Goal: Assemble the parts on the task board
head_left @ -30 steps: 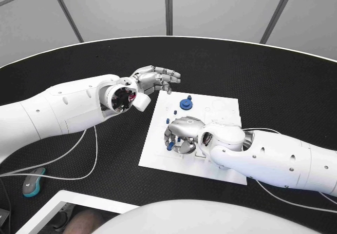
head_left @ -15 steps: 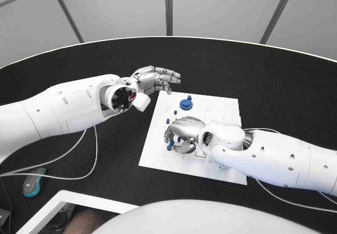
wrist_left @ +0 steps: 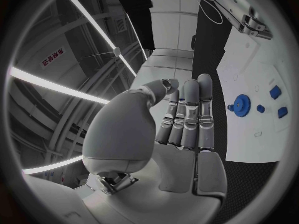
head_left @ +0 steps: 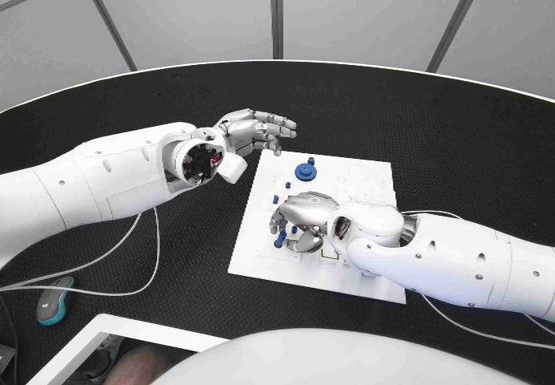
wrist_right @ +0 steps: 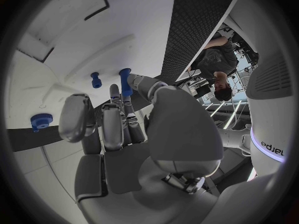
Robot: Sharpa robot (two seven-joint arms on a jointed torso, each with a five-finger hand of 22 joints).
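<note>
The white task board [head_left: 361, 178] lies mid-table. On its far part stands a blue gear [head_left: 305, 170], with small blue pegs [head_left: 274, 198] near it. My right hand [head_left: 298, 215] is low over the board's near-left part. In the right wrist view its thumb and a fingertip pinch a blue peg [wrist_right: 125, 80], held against the board [wrist_right: 74, 35]. Another small peg [wrist_right: 95, 79] and the gear [wrist_right: 42, 120] stand close by. My left hand [head_left: 257, 128] hovers off the board's far-left corner, holding nothing, fingers stretched side by side [wrist_left: 187, 114]. The gear [wrist_left: 239, 103] also appears in the left wrist view.
White cables [head_left: 127, 265] loop over the black table at the left. A small blue-grey object [head_left: 52, 298] lies near the left front edge, and a white frame [head_left: 104, 327] sits at the front. A cable [head_left: 486, 333] trails under my right arm.
My right hand has shifted slightly with the blue peg at its fingertips. The left arm and the board have not moved.
</note>
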